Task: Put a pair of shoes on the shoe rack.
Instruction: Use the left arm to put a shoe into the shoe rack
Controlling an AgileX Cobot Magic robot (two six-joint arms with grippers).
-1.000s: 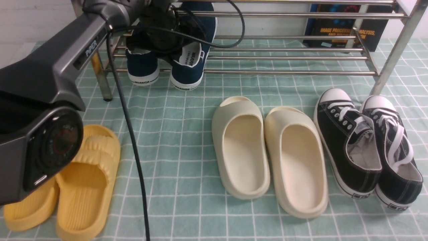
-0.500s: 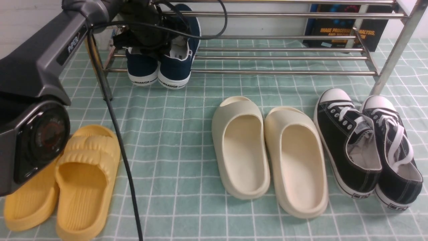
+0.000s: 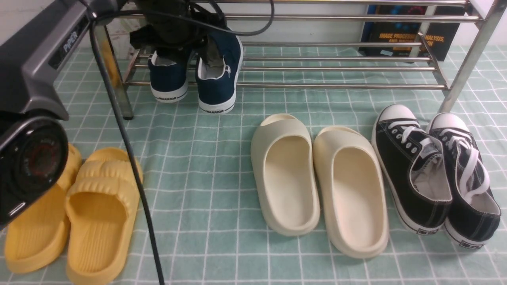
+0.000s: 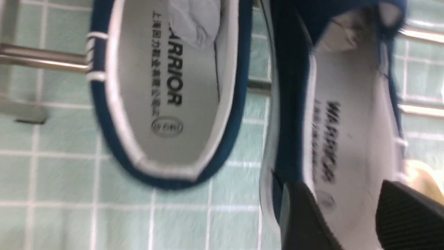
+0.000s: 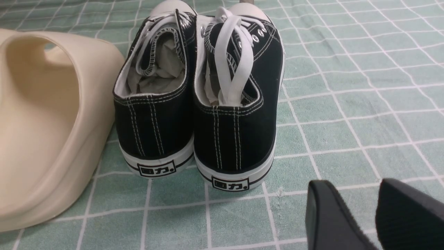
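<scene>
Right-hand navy shoe has shifted rightward and lower on the shoe rack, left gripper released.

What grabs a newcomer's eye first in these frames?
The dark left arm looms over the front view's left side, reaching to the navy shoes on the shoe rack, heels poking past its front bar. On the green checked cloth lie yellow slides at left, cream slides in the middle, black sneakers at right.

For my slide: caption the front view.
Navy shoes at the rack under the left arm; cream slides, black sneakers in front.
</scene>
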